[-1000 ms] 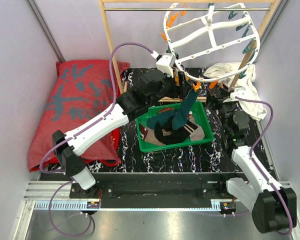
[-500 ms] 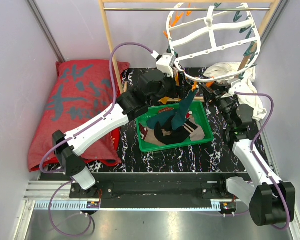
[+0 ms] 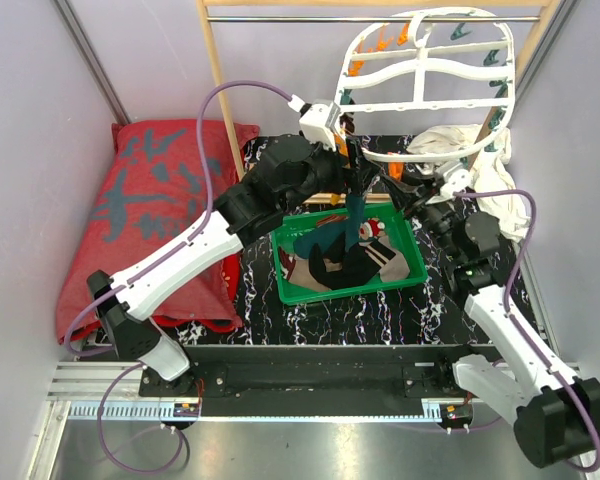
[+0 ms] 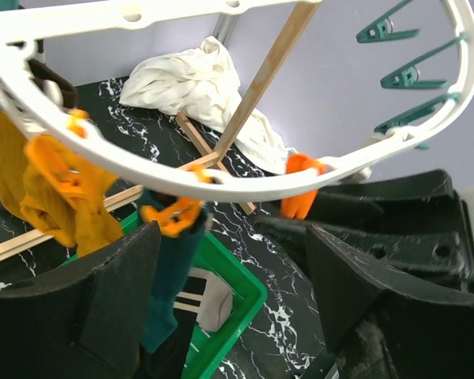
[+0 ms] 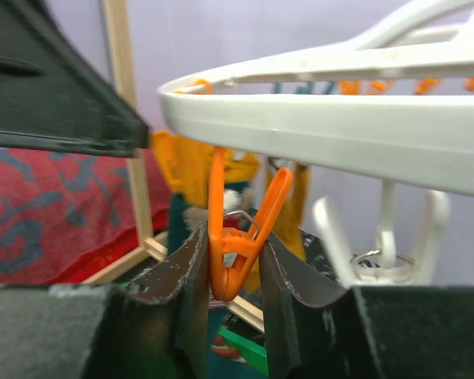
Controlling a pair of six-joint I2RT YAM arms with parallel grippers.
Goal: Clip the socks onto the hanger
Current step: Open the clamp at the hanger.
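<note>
The right gripper (image 5: 233, 241) pinches a peg (image 5: 241, 209) under the hanger (image 5: 340, 118); the teal sock (image 4: 170, 276) hangs just beyond, ungripped inside the wide-open jaws of the left gripper (image 4: 233, 237).

The left arm (image 3: 190, 258) and right arm (image 3: 508, 330) have glossy white shell links and black joints, and a thin purple cable (image 3: 242, 86) runs along each. The left gripper (image 4: 231, 233) and right gripper (image 5: 233, 237) have matte black wedge-shaped fingers (image 4: 110, 276).

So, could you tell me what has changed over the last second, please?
The right gripper swung in toward the hanger and closed on an orange peg. The hanger tipped up and back; the left gripper rose alongside, open. The teal sock stays pegged; green basket unmoved.
</note>
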